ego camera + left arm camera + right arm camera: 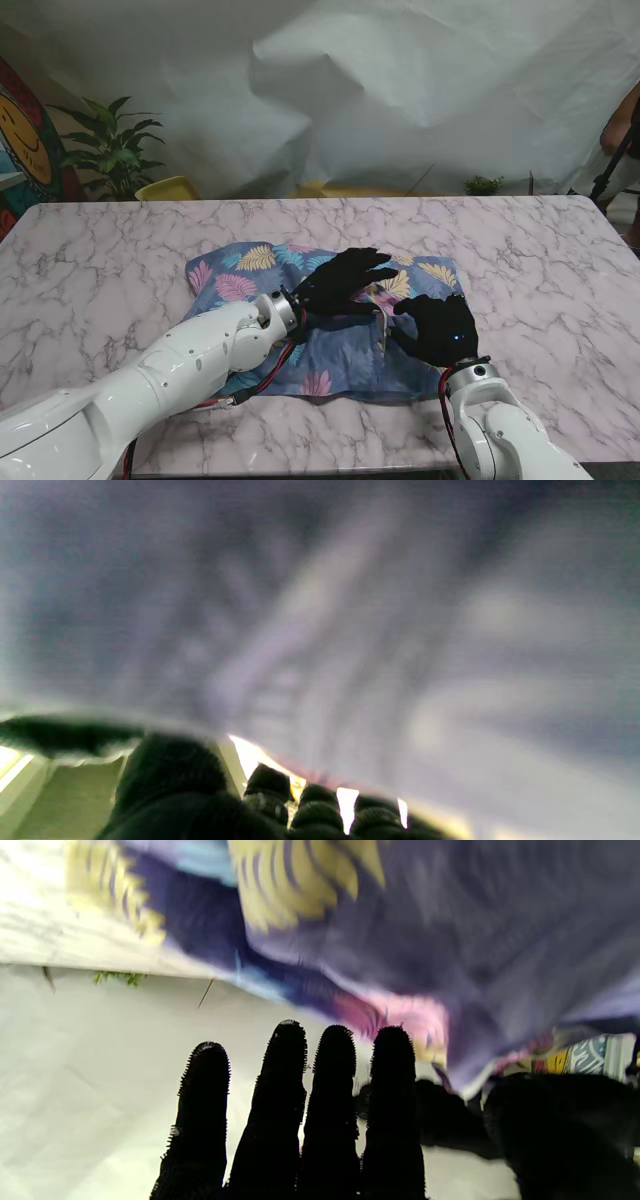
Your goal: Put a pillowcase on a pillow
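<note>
A: From the stand camera, what is lying on the marble table point(110, 255)?

B: A dark blue pillowcase point(250, 275) printed with pink, yellow and teal leaves is lying near the middle, bulging as though something is filling it, though no pillow is showing on its own. The left hand point(343, 281), in a black glove, is hovering over the fabric with fingers spread and pointing right. The right hand point(440, 328) is sitting at the pillowcase's right, nearer edge, and a pale strip of cloth is standing up between the two hands.

A: Is either hand gripping?

B: The left hand is open and not gripping. I cannot tell for the right from here; its fingers are hiding any contact. Beyond the table, a white sheet point(420, 90) is hanging, a potted plant point(110, 150) is standing at the left, and a yellow object point(168, 188) is peeking over the far edge.

A: And the left wrist camera?

B: Blurred bluish fabric point(320, 620) is covering nearly everything, very close to the lens. Gloved fingertips point(270, 782) are showing along the edge, against the cloth.

A: The right wrist camera?

B: Four fingers point(282, 1090) are stretching out straight and side by side, with nothing between them. The leaf-print cloth point(450, 930) is hanging just beside them, and the thumb side is dark against the fabric's edge, so whether it is pinching is unclear.
</note>
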You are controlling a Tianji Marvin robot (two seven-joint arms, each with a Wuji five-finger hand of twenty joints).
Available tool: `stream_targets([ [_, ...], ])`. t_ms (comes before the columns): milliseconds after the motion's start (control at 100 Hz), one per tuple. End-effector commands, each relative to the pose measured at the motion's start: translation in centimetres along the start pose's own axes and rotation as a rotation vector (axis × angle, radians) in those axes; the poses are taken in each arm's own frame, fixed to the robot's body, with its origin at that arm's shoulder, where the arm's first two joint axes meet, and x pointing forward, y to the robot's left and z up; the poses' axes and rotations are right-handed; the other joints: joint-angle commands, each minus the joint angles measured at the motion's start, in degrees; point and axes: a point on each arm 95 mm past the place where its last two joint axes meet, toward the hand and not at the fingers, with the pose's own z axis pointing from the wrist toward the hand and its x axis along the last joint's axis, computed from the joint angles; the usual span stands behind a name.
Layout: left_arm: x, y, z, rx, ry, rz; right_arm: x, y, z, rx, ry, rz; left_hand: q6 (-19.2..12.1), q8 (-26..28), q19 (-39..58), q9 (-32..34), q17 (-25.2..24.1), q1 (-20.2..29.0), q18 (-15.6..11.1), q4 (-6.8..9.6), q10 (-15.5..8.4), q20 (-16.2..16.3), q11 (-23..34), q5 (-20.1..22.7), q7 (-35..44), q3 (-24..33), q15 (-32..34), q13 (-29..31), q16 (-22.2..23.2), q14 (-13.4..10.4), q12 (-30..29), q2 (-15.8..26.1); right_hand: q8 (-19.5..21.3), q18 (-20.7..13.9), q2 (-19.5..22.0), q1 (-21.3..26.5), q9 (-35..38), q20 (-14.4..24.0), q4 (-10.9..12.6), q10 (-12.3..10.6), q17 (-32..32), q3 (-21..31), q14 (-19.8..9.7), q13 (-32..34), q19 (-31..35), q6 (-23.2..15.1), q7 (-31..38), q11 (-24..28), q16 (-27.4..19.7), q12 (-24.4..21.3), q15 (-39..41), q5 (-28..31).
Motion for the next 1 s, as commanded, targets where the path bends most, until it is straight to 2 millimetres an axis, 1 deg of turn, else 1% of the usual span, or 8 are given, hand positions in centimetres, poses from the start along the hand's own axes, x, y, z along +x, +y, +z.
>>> stream_targets([
  [0,-0.2,0.1,-0.3,-0.018,-0.004,0.010,-0.3,-1.4,0.5,0.044,0.021,0.010,-1.0,0.3,1.2,0.0,-1.1,0.9,-1.3,1.41,-1.4,1.1,1.4,0.2,0.5,-0.1,1.4,-0.2,-0.5,-1.2,-1.2,2.8,0.4,0.1,-1.0,0.0,0.0,0.6,1.2,-0.3,-0.2,2.0,0.0,0.0,0.6,-0.5,0.4,0.8,0.5,0.4,1.8,0.9],
  [150,-0.4,0.1,-0.5,-0.027,-0.013,0.010,0.3,-2.9,1.5,0.089,0.075,0.045,-1.0,0.3,2.2,0.1,-1.2,0.9,-1.3,1.42,-1.5,0.9,1.5,0.1,0.5,-0.1,1.5,-0.2,-0.7,-1.3,-1.3,2.9,0.5,0.1,-0.8,-0.3,-0.2,0.7,1.1,-0.3,-0.3,2.1,-0.1,0.0,0.6,-0.4,0.6,1.0,0.5,0.5,2.0,0.7],
  [250,-0.6,0.2,-0.6,-0.031,-0.019,-0.001,1.0,-3.6,2.1,0.104,0.118,0.047,-0.9,0.2,2.6,0.1,-1.3,0.9,-1.3,1.43,-1.5,0.5,1.6,0.1,0.5,-0.1,1.6,-0.1,-0.7,-1.3,-1.4,3.0,0.6,0.0,-0.6,-0.4,-0.3,0.7,1.1,-0.3,-0.4,2.0,-0.1,-0.2,0.6,-0.5,0.7,1.1,0.5,0.5,2.0,0.6],
  [450,-0.7,0.2,-0.9,-0.043,-0.021,-0.004,2.3,-4.2,2.9,0.121,0.159,0.023,-0.9,0.2,3.2,0.2,-1.3,1.1,-1.2,1.46,-1.5,-0.1,1.7,0.3,0.6,-0.1,1.9,-0.1,-0.8,-1.3,-1.5,3.2,0.6,0.0,-1.1,0.0,-0.8,0.7,1.2,0.2,-0.5,2.4,0.0,-0.5,0.6,-0.3,0.7,1.2,0.4,0.5,2.1,0.3],
  [580,-0.9,0.5,-0.6,-0.050,-0.024,0.005,2.8,-4.1,3.0,0.131,0.192,-0.044,-0.7,0.2,3.8,0.2,-1.3,2.3,-1.2,1.61,-1.4,-0.4,1.7,0.4,0.6,0.3,2.1,0.0,-0.9,-1.2,-1.6,2.8,0.6,-0.2,-1.3,-0.2,-1.0,0.7,1.2,0.0,-0.5,2.5,-0.2,-0.6,0.6,-0.7,0.7,1.2,0.3,0.5,2.1,0.1],
  [660,-1.0,0.9,-0.4,-0.058,-0.027,-0.012,2.9,-3.8,2.9,0.123,0.191,-0.047,-0.6,0.2,3.9,0.1,-1.4,2.5,-1.3,1.60,-1.3,-0.7,1.6,0.2,0.5,0.3,1.9,-0.2,-1.0,-1.2,-1.7,3.0,0.6,-0.2,-1.3,-0.1,-1.0,0.7,1.2,0.2,-0.6,2.6,-0.2,-0.7,0.5,-0.6,0.8,1.1,0.3,0.5,2.1,0.2],
  [770,-1.0,1.6,-0.1,-0.067,-0.023,-0.021,3.0,-2.8,2.4,0.099,0.183,-0.053,-0.6,0.2,3.9,-0.1,-1.5,3.3,-1.6,1.63,-1.2,-1.1,1.5,0.1,0.6,0.3,1.7,-0.4,-1.1,-1.2,-1.7,2.9,0.6,-0.2,-1.3,-0.1,-0.8,0.6,1.2,0.2,-0.7,2.5,-0.2,-0.8,0.4,-0.7,0.8,1.1,0.2,0.5,2.1,0.4],
  [990,-1.2,2.8,-0.1,-0.128,-0.018,-0.006,2.9,0.4,1.1,0.020,0.133,-0.059,-0.1,0.1,3.5,-0.8,-1.7,6.2,-1.9,1.82,-0.8,-1.9,0.6,-0.3,0.7,0.7,0.7,-1.0,-1.1,-1.0,-1.8,2.0,0.4,0.0,-1.1,-0.1,-0.7,0.6,1.1,0.3,-0.8,1.7,0.1,-0.8,0.2,-0.7,0.4,0.9,0.1,0.3,1.9,0.6],
])
